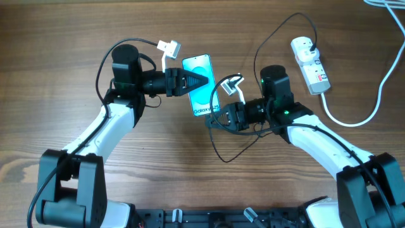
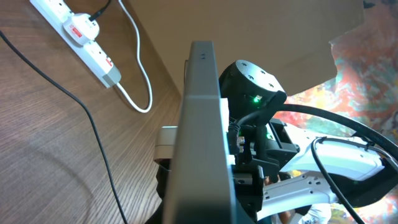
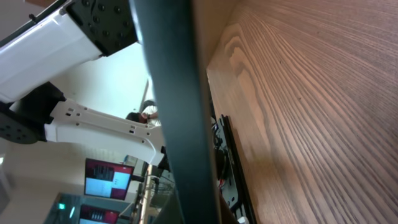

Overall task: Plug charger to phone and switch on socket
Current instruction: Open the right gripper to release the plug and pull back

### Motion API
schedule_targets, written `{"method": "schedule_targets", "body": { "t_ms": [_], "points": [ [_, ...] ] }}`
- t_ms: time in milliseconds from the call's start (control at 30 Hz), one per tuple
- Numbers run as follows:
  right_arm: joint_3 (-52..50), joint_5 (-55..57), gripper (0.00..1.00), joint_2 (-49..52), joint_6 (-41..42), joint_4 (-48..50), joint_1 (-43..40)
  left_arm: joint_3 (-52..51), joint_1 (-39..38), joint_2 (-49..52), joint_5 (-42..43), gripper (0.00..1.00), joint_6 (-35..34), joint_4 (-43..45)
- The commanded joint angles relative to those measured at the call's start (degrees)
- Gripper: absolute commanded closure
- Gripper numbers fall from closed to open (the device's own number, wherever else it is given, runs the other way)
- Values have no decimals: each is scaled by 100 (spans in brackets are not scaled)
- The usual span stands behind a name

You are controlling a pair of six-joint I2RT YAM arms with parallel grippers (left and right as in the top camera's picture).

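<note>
From above, I see a wooden tabletop (image 1: pixel 63 95) with my two arms reaching toward each other at the centre. The phone (image 1: pixel 204 95) sits between them, its bright blue-teal screen facing up and its long side running away from me at a slight tilt. The "Galaxy S25" text is at its nearer end.

The left fingers (image 1: pixel 201 80) come in from the left and lie over the phone's left edge and part of the screen, drawn together to a point and clamped on it. In the left wrist view the phone (image 2: pixel 202 137) appears edge-on as a grey slab rising through the middle of the picture, with the right arm (image 2: pixel 255 81) and its green light just behind it.

The right fingers (image 1: pixel 218 115) point left and sit right at the nearer end of the phone. They are closed, most likely on something, but I cannot tell what. The right wrist view shows a dark upright band (image 3: pixel 174 112) filling the centre, with wood grain (image 3: pixel 311 93) to its right and the left arm to its left.

The socket (image 1: pixel 311 66) lies at the far right of the tabletop, well apart from the phone, with a red mark near its closer end. The charger's white plug head (image 1: pixel 303 45) is seated in it. The thin black cable (image 1: pixel 272 31) arcs from there toward the right arm and loops on the tabletop below the right fingers. The socket's thick white cord (image 1: pixel 381 95) curves off to the right edge.
</note>
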Motion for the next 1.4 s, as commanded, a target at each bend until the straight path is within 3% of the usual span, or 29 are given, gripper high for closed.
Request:
{"method": "schedule_targets", "body": {
  "t_ms": [0,233,367,467,533,667,800,967,1200,1367],
  "points": [
    [387,979,96,11,111,448,-98,-525,-815,-111,1322,96,50,-160],
    [385,846,94,11,87,459,-98,-603,-809,-111,1322,96,-22,-162],
    [385,850,82,11,85,439,-98,-603,-802,-111,1320,96,-20,-160],
    [385,850,67,11,85,299,-98,-601,-597,-111,1303,96,-24,-160],
    [385,850,65,11,42,144,-98,-601,-398,-111,1231,96,-20,-157],
    [385,850,58,11,-219,-295,-98,-601,210,-111,671,96,-17,-157],
    [385,850,40,11,-219,-321,-101,-601,656,-111,326,96,-24,-164],
    [385,901,29,9,-387,-382,-280,-601,640,-76,-404,96,-98,-634],
    [385,2459,23,-74,-1110,-1635,-562,-575,260,391,-1040,96,-275,-852],
    [385,3847,23,-723,-1259,-2503,-564,-24,-33,866,-1327,96,-450,-831]
  ]
}}
